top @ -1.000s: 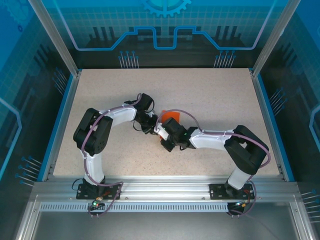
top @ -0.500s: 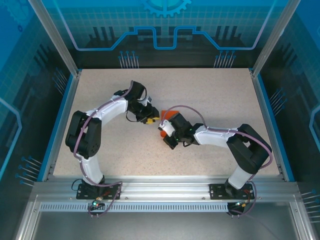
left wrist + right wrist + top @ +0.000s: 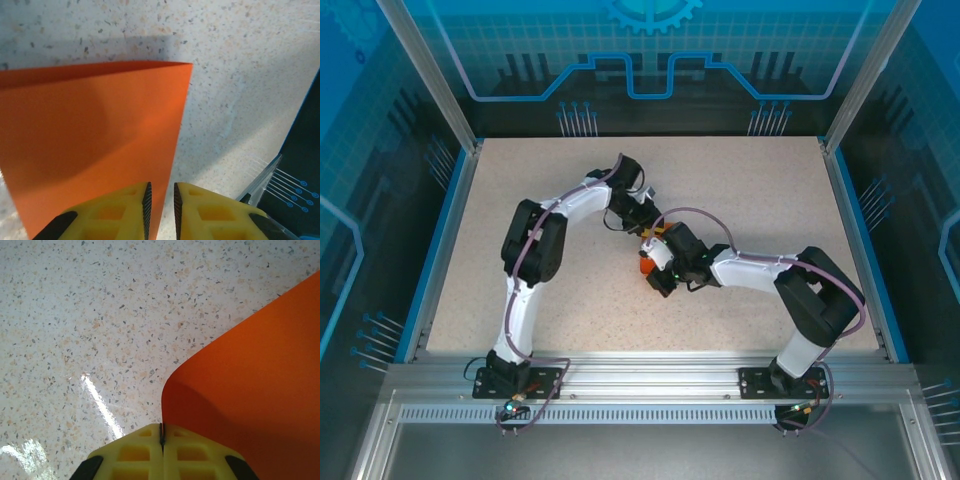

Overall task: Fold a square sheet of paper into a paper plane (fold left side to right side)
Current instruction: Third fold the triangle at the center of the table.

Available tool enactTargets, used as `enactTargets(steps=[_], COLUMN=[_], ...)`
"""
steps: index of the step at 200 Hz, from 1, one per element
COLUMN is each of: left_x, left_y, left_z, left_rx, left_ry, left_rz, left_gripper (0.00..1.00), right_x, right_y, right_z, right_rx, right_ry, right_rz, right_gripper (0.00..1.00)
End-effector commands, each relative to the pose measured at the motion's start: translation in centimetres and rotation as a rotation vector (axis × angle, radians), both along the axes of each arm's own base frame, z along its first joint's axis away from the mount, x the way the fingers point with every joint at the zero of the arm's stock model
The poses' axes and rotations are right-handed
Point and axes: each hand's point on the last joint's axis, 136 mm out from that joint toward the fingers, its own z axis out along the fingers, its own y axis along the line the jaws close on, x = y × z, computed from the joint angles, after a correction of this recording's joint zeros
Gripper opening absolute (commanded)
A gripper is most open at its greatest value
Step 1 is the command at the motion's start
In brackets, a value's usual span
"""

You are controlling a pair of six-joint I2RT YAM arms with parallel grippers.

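Observation:
The square sheet of paper [image 3: 90, 145] is bright orange and lies partly on the table, one corner pointing away from the left wrist camera. My left gripper [image 3: 162, 186] hovers over its right edge with the jaws a narrow gap apart, the paper's edge and the table showing through the gap. My right gripper [image 3: 161, 426] is shut on an edge of the sheet [image 3: 250, 385], which curls up from the pinch. From above, both grippers meet mid-table, left gripper [image 3: 645, 222] just behind right gripper [image 3: 653, 258], with small bits of orange paper [image 3: 646, 266] showing.
The speckled table [image 3: 750, 190] is ringed by a blue rim and clear panels. The right arm's forearm [image 3: 745, 272] stretches in from the right, and the left arm's elbow [image 3: 532, 245] stands up on the left.
The left arm has swung right and farther back, bringing its gripper over the sheet from behind. The right gripper has stayed shut on the paper, nearly in place.

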Motion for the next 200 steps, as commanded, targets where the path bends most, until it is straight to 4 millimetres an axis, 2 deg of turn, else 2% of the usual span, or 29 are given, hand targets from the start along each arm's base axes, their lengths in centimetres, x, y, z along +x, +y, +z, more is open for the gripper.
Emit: enactTargets(steps=[1, 54, 98, 132, 174, 181, 200], left_x=[-0.3, -0.9, -1.7, -1.8, -1.8, -1.8, -1.8], left_y=[-0.4, 0.5, 0.9, 1.0, 0.9, 0.9, 0.8], left_z=[-1.0, -4.9, -6.7, -7.0, -6.8, -6.8, -6.8], left_rx=[0.004, 0.098, 0.121, 0.126, 0.125, 0.126, 0.125], left_ry=[0.035, 0.073, 0.1, 0.106, 0.103, 0.103, 0.102], left_rz=[-0.038, -0.039, -0.04, -0.04, -0.039, -0.039, -0.039], left_gripper=[0.21, 0.19, 0.18, 0.18, 0.18, 0.18, 0.18], right_x=[0.0, 0.6, 1.9, 3.0, 3.8, 4.8, 5.2], right_y=[0.1, -0.4, -1.9, -3.7, -5.1, -4.8, -5.2], right_z=[-0.3, -0.5, -0.8, -1.7, -2.4, -1.6, -1.7], right_rx=[0.027, 0.065, 0.108, 0.075, 0.049, 0.063, 0.063], right_ry=[0.037, 0.092, 0.171, 0.205, 0.22, 0.2, 0.205], right_rz=[-0.014, -0.064, -0.143, -0.219, -0.29, -0.3, -0.328], right_gripper=[0.0, 0.0, 0.0, 0.0, 0.0, 0.0, 0.0])
